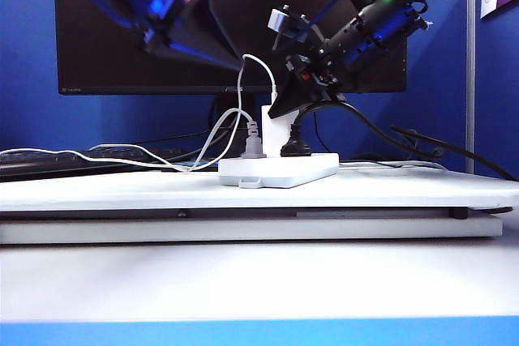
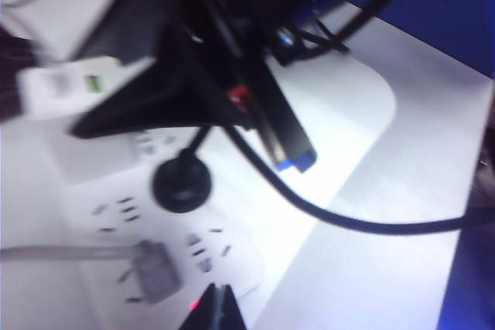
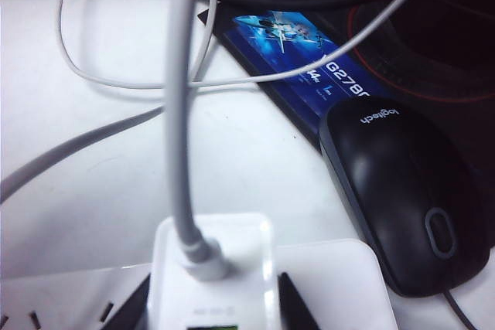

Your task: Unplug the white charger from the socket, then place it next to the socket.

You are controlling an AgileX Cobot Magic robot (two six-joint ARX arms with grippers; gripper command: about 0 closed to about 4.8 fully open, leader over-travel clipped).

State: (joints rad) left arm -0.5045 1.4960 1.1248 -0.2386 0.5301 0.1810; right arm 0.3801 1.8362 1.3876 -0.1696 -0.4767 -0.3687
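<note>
Blue partition walls and a dark monitor (image 1: 203,30) stand behind a white table (image 1: 259,192). Near the middle of the table lies the socket (image 1: 280,170), a flat white power strip with a small tab on its front edge. Three plugs stand in it: a small grey plug (image 1: 252,145), the white charger (image 1: 276,126) behind it, and a black plug (image 1: 295,148) with a thick black cord. The white charger is upright and seated in the socket, with a thin white cable (image 1: 258,70) rising from its top.

The right gripper (image 3: 213,303) reaches down over the socket from the right side; its two dark fingertips (image 3: 292,305) stand one on each side of the white charger, just beside its walls, but whether they press on it cannot be told. The left gripper (image 2: 216,311) hangs above the front part of the socket; only its tip shows, and it is shut on nothing.

A black mouse (image 3: 402,191) lies on the table behind the socket.
</note>
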